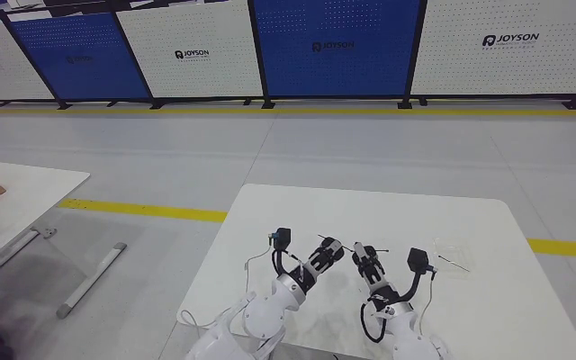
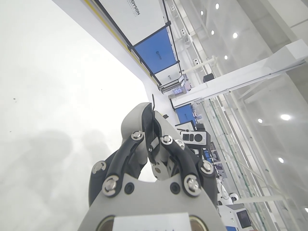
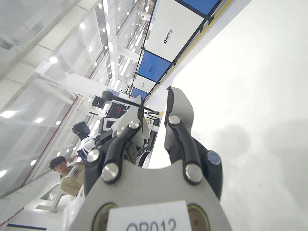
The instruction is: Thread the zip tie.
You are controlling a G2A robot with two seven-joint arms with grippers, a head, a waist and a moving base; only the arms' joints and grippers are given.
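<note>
Both arms hover over the white table (image 1: pixel 405 216), with their grippers close together near its middle. My left gripper (image 2: pixel 153 108) is shut on a thin black zip tie (image 2: pixel 153 100), whose strap runs between the pads and pokes out past the fingertips. In the top view the left gripper (image 1: pixel 331 247) faces the right gripper (image 1: pixel 360 249). My right gripper (image 3: pixel 155 94) is open, with a clear gap between its fingers. A second black zip tie (image 3: pixel 120 100), with a blocky head, lies across the tip of one right finger (image 3: pixel 138 111). Whether it touches the pad I cannot tell.
Another black zip tie (image 1: pixel 453 263) lies on the table to the right of the arms, beside a clear plastic bag (image 1: pixel 447 245). A second white table (image 1: pixel 31 184) stands off to the left. Blue and white panels (image 1: pixel 333 45) line the far side.
</note>
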